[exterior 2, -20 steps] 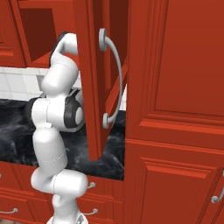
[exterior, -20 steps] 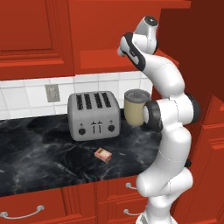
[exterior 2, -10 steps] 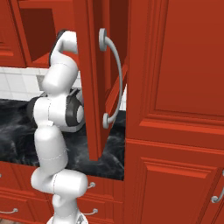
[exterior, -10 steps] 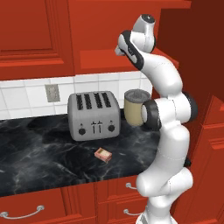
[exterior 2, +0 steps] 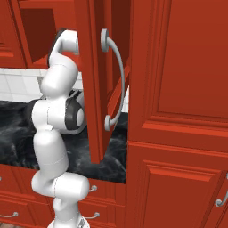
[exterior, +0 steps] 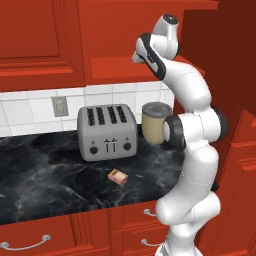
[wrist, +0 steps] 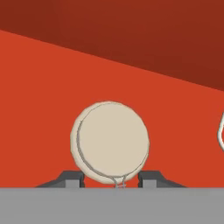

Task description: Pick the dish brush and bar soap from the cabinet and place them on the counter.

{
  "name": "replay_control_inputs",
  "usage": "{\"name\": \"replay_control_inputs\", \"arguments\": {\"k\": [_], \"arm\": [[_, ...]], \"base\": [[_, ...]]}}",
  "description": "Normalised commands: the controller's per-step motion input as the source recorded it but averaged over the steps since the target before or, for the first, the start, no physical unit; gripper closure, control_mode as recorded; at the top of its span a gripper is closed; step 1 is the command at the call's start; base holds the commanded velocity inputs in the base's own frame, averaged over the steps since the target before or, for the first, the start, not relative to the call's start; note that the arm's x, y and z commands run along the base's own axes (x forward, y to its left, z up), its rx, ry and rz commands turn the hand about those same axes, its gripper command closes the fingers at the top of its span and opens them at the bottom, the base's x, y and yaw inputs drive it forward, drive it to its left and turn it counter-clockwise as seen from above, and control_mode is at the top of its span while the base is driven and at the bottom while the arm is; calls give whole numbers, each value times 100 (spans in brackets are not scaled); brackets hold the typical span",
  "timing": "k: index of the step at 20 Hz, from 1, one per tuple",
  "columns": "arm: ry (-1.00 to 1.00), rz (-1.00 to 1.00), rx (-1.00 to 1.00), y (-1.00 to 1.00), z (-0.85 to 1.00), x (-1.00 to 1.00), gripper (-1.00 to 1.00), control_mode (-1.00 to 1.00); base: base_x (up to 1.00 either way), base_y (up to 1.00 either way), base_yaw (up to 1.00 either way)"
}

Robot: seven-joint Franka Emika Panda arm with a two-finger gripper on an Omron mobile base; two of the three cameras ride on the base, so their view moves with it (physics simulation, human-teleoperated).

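Observation:
The dish brush (wrist: 110, 142) faces me with its round beige head, resting on the red shelf of the cabinet (wrist: 39, 109). My gripper (wrist: 110, 179) is shut on it, one dark fingertip pressed against each side of the head's lower part. Its handle is hidden. In the left base view my hand (exterior: 150, 52) is raised to the cabinet above the worktop. The bar soap (exterior: 118, 176), a small tan block with reddish edges, lies on the black marble counter (exterior: 45, 180) in front of the toaster. The cabinet door (exterior 2: 91, 89) stands open beside my arm.
A silver four-slot toaster (exterior: 107, 131) and a beige canister (exterior: 155, 122) stand at the back of the counter. The open door's curved silver handle (exterior 2: 113, 80) is close to my arm. A pale curved thing (wrist: 221, 131) shows at the hand view's right edge.
My hand and wrist have shifted slightly up and to the right at the cabinet. The bar soap, toaster and canister have stayed in place.

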Motion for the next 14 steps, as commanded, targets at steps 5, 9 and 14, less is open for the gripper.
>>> {"name": "replay_control_inputs", "arguments": {"k": [5,9,14], "arm": [[1,0,0,0,0,-59,100,-100],[2,0,0,0,0,-66,100,-100],[4,0,0,0,0,-67,100,-100]], "base": [[0,0,0],[0,0,0],[0,0,0]]}}
